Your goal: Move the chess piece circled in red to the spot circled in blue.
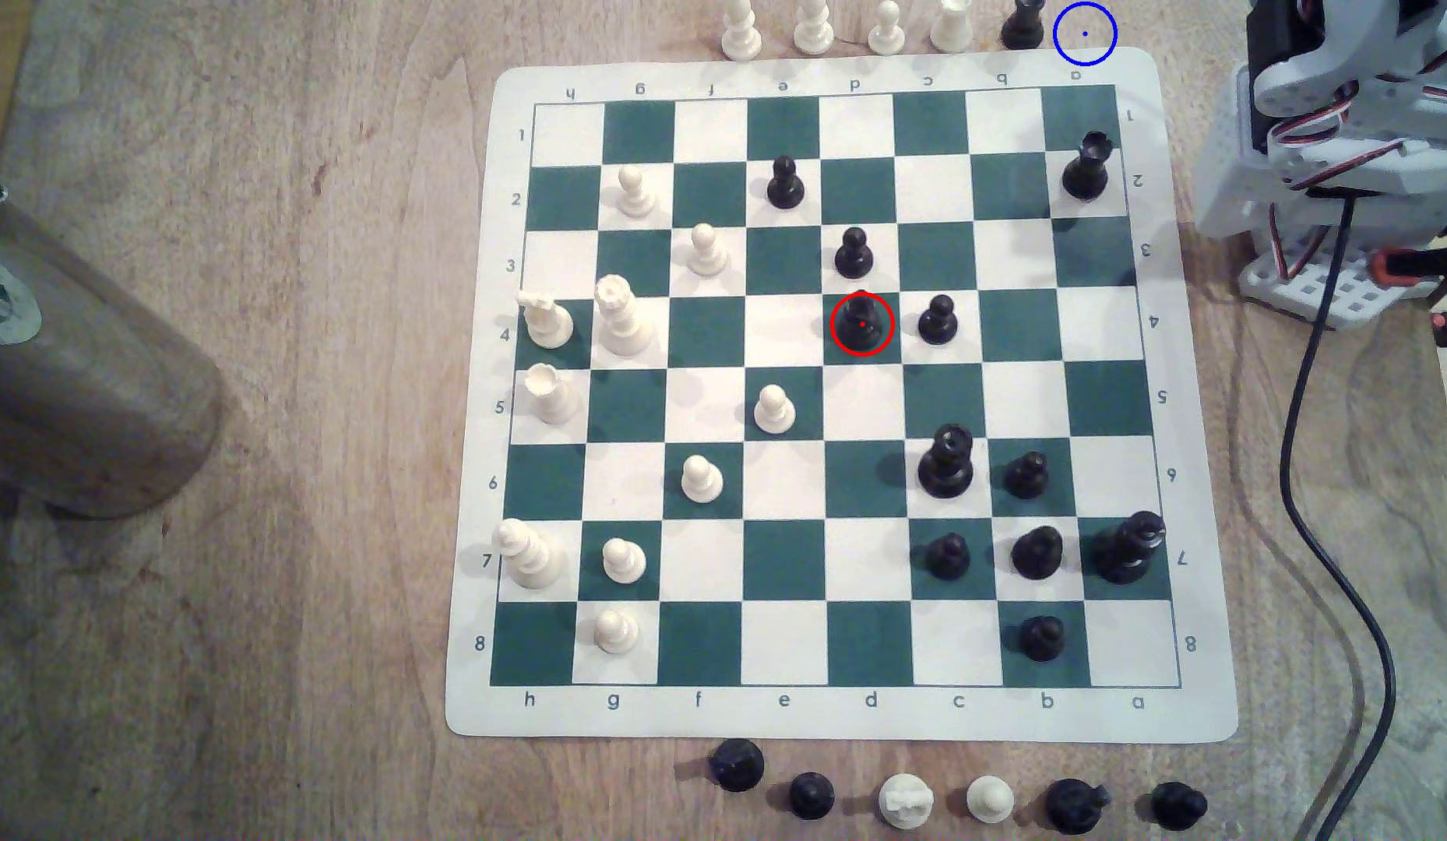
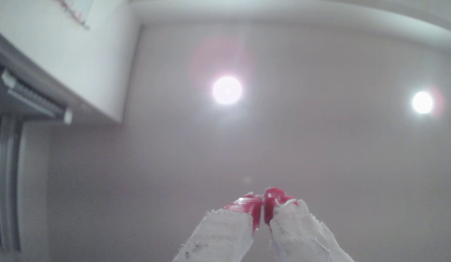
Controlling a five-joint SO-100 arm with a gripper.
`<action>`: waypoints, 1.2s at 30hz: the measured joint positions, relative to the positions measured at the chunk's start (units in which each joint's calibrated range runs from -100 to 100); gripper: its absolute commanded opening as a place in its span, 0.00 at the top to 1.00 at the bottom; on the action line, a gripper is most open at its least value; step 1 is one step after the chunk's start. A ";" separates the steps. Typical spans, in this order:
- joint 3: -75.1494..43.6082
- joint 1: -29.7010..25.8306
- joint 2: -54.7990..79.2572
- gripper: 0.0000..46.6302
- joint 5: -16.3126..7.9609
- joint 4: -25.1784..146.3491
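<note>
While the arm point(image 1: 1343, 137) is folded up at the exterior view's right edge, off the board, the black piece point(image 1: 861, 319) ringed in red is seen standing upright on a green square of the chess mat point(image 1: 842, 720), in the d column at row 4. A black pawn point(image 1: 937, 319) is parked just beside it toward the exterior view's right, and another sits on the square above it. The blue-ringed spot point(image 1: 1084, 33) is drawn on bare tabletop point(image 1: 299, 404) past the mat's top right corner, just beside a black piece point(image 1: 1022, 24) lined up with some white ones. In the wrist view the tool point(image 2: 262, 209) is pointed up at the ceiling, where two lamps point(image 2: 227, 90) are glaring. Its red tips, wrapped lower down in white tape, are pressed together with nothing held between them.
</note>
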 measured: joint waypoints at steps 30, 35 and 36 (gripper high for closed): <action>-9.40 -10.18 1.84 0.94 4.15 117.53; -20.97 -12.46 8.80 0.84 2.00 137.61; -23.50 -12.68 10.47 0.85 1.42 141.51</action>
